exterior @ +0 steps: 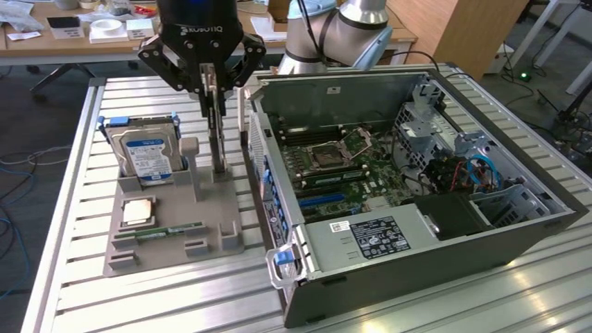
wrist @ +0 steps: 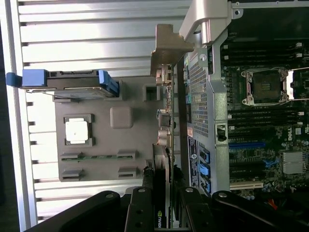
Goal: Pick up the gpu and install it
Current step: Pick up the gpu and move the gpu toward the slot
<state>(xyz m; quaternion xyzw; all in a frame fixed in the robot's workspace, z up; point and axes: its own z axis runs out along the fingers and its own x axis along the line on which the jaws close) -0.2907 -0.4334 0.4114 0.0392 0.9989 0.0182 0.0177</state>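
The gpu point(exterior: 218, 132) is a thin dark card seen edge-on, standing upright with its lower end at the slot of the grey parts holder point(exterior: 176, 243). My gripper point(exterior: 212, 83) is above the holder, shut on the card's upper edge. In the wrist view the gpu point(wrist: 166, 145) runs between my black fingers point(wrist: 145, 203), and my gripper point(wrist: 164, 203) clamps it from both sides. Its silver bracket point(wrist: 166, 48) is at the far end. The open computer case point(exterior: 416, 173) lies beside the holder on the exterior view's right, motherboard point(exterior: 342, 166) exposed.
On the holder point(wrist: 101, 145) stand a silver hard drive point(exterior: 148, 156) with blue rails, a CPU point(exterior: 138, 210) and a green memory stick point(exterior: 171, 230). Blue expansion slots point(wrist: 246, 144) sit on the board. The case wall point(exterior: 263, 159) rises close beside the card. Desks stand behind.
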